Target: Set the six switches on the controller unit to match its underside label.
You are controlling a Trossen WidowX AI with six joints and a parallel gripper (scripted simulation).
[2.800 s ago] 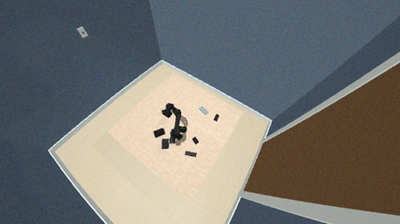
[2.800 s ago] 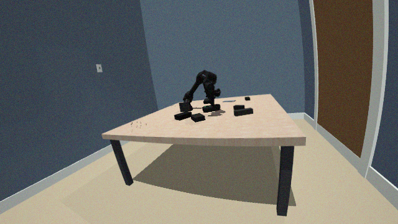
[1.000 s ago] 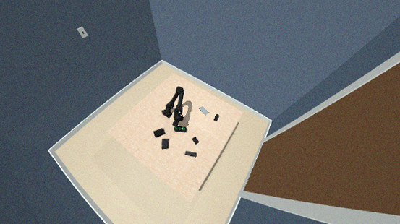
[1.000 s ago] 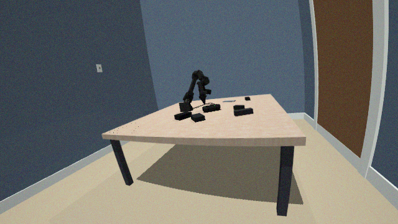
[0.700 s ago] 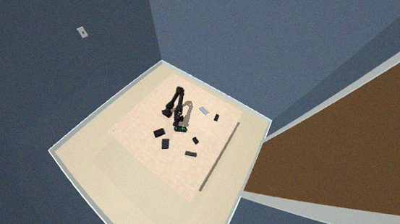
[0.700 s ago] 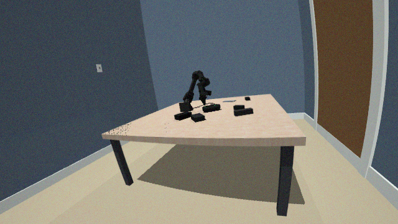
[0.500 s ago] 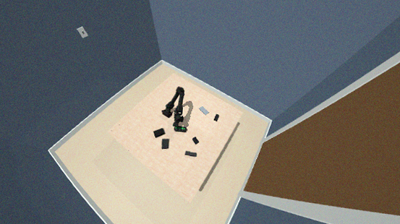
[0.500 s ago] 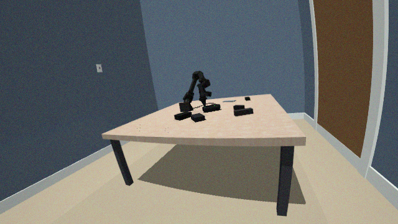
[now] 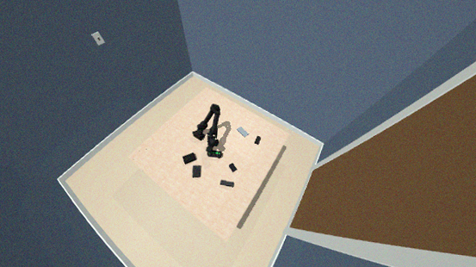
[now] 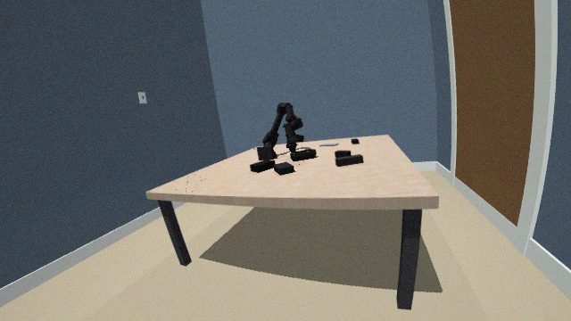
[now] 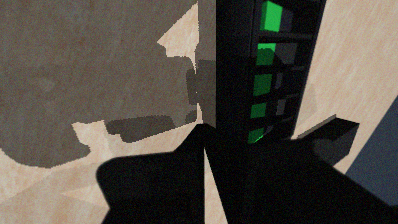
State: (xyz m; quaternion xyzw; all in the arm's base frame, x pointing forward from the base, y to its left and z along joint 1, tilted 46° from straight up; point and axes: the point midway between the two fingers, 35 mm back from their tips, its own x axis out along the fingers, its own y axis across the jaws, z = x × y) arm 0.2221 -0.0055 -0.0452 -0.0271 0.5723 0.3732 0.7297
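The dark controller unit (image 9: 218,154) (image 10: 308,155) (image 11: 234,45) sits upright on the bench (image 9: 167,153) (image 10: 223,187), in front of the arm. In the wrist view its row of switches runs down the right of centre, with five green ends in sight. The upper ones are brightly lit and the lower ones lie in shadow. The near end of the unit is hidden behind the fingers, and its underside label is out of sight. My gripper (image 9: 209,149) (image 10: 293,150) (image 11: 201,128) is shut and empty. Its tips are at the unit's near end; whether they touch it I cannot tell.
Two dark blocks (image 9: 189,158) (image 9: 197,171) (image 10: 262,166) (image 10: 284,168) lie left of the unit. A small block (image 9: 232,168) and a long bar (image 9: 227,183) (image 10: 350,160) lie to the right. A grey plate (image 9: 242,131) (image 10: 328,144) and a small part (image 9: 257,139) (image 10: 355,141) lie farther back.
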